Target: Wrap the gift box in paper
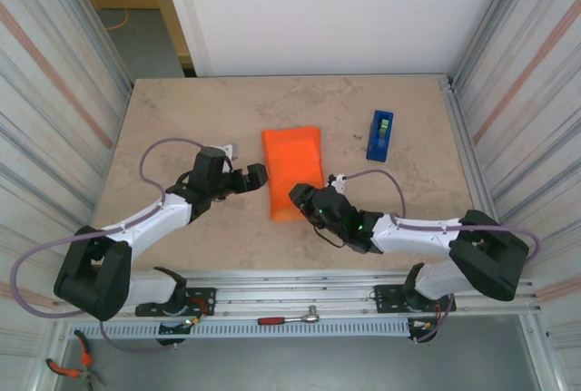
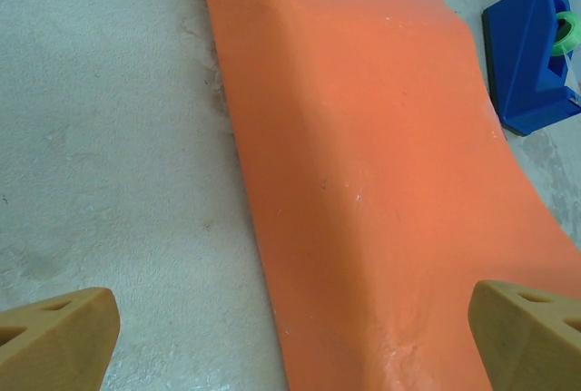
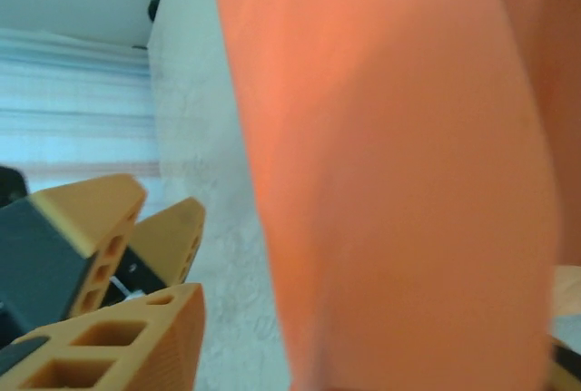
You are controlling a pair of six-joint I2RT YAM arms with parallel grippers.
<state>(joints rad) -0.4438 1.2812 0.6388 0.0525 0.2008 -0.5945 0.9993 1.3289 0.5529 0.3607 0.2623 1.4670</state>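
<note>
The paper (image 1: 293, 171) lies humped on the table (image 1: 182, 119); the left gripper (image 1: 258, 178) gapes wide beside it, while the right gripper (image 1: 295, 195) straddles its near end, fingers parted.

— Light is coming down evenly from above, isn't it? Shadows on the table (image 1: 182, 128) are lying soft and faint.
— Yes, and the top view is looking sharp. Close up, the paper (image 3: 390, 182) is blurring badly at the right wrist; the left wrist is showing it crisp, faintly glossy.
</note>
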